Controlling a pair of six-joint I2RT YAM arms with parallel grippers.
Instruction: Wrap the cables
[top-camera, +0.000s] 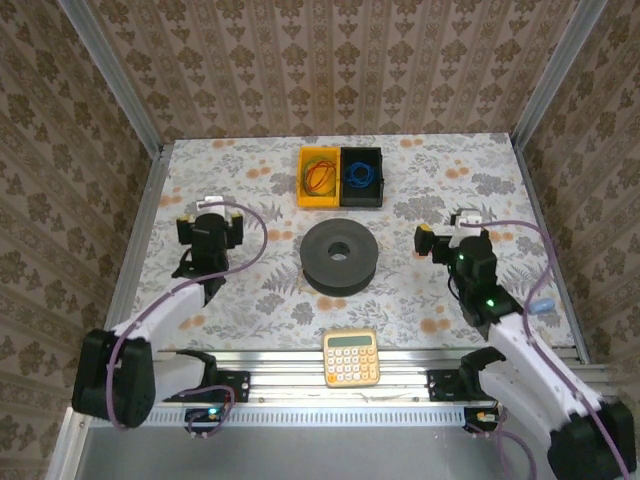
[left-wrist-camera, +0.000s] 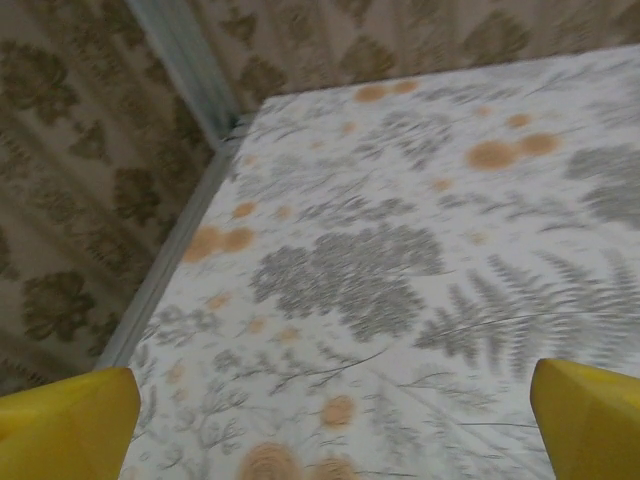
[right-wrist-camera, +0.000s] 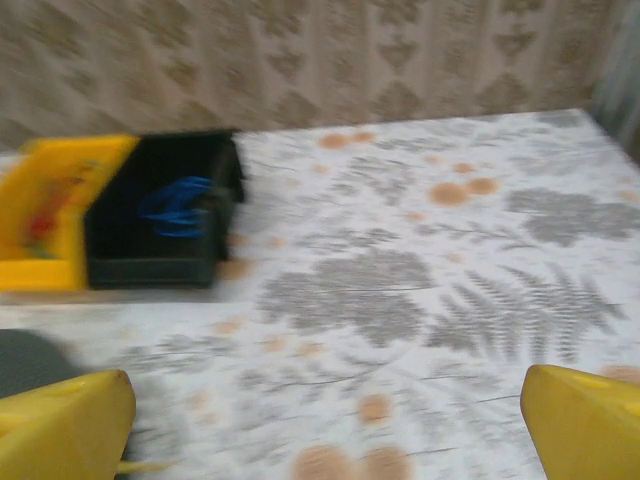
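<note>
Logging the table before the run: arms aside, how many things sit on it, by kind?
Bins: 2 (yellow bin, black bin)
Wire coils: 2 (red coil, blue coil)
Reel: 1 (reel)
Calculator: 1 (calculator)
Light-blue object: 1 (light-blue object)
Total: 7

A thick black spool stands between the left gripper and the right gripper, blocking a straight crossing. Behind it a yellow bin and a black bin touch. A calculator lies at the near edge. Both flanks of the surface are bare to the walls, except for a light-blue object on the right.
</note>
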